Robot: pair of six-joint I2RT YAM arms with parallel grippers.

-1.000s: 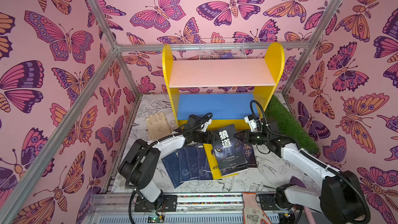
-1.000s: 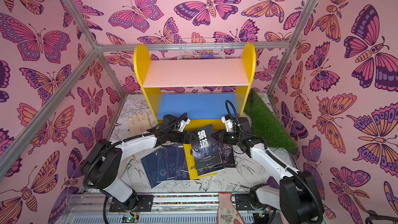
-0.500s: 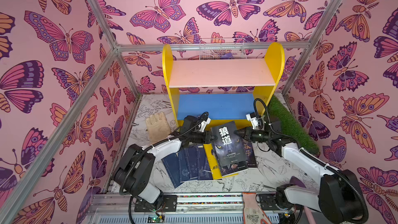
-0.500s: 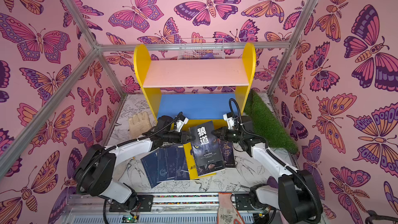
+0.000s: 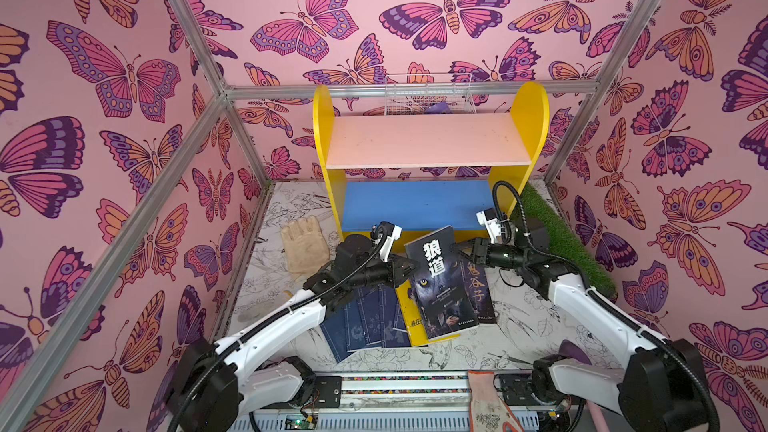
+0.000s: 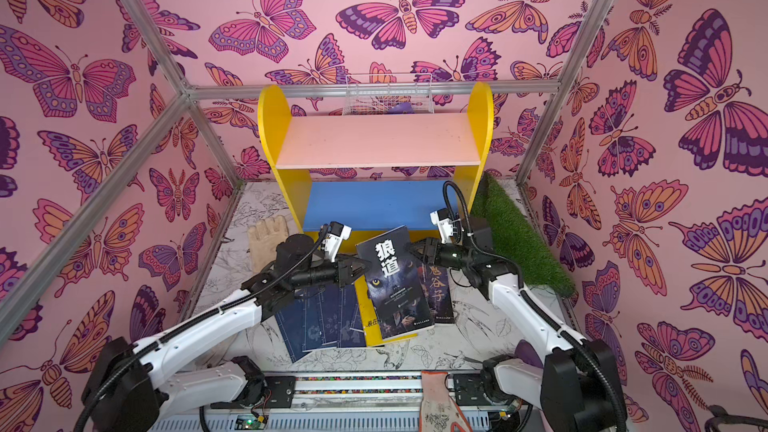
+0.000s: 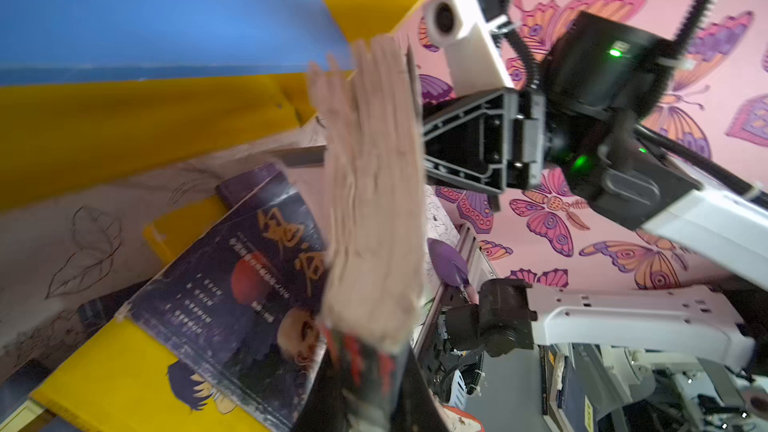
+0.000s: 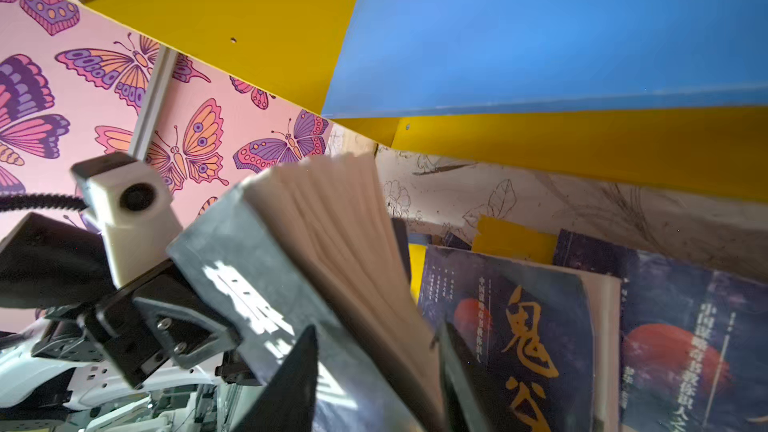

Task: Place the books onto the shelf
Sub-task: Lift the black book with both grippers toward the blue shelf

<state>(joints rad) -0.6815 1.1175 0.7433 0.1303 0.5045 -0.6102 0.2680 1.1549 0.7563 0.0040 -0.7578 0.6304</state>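
Clamping the spine edge of the wolf-cover book [image 5: 440,284], the left gripper [image 5: 409,271] stands with its jaws drawn in narrow on that edge, reaching in from the left of both top views. Across the book, the right gripper [image 5: 457,249] is spread wide. In the right wrist view its fingers [image 8: 291,376] sit on either side of the fanned page block, set wider than the book is thick and not pressed on it. The book hangs tilted between the two grippers, cover turned up toward the top camera. Its far end is lifted just in front of the blue lower board [image 5: 415,205] and its near end is low over the pile on the tabletop [image 5: 457,353]. Under it lies a yellow book [image 5: 415,328], with a dark book with gold characters [image 5: 478,295] just beside on the right. A fan of navy books [image 5: 365,317] lies on the left, partly under the left arm. Behind them stands the shelf [image 5: 322,130], its pink upper board [image 5: 428,139] above the blue one. A beige glove [image 5: 303,245] lies left of the shelf's foot. A green grass mat [image 5: 569,238] runs along its right side, and a white wire basket [image 5: 428,95] sits behind its top.
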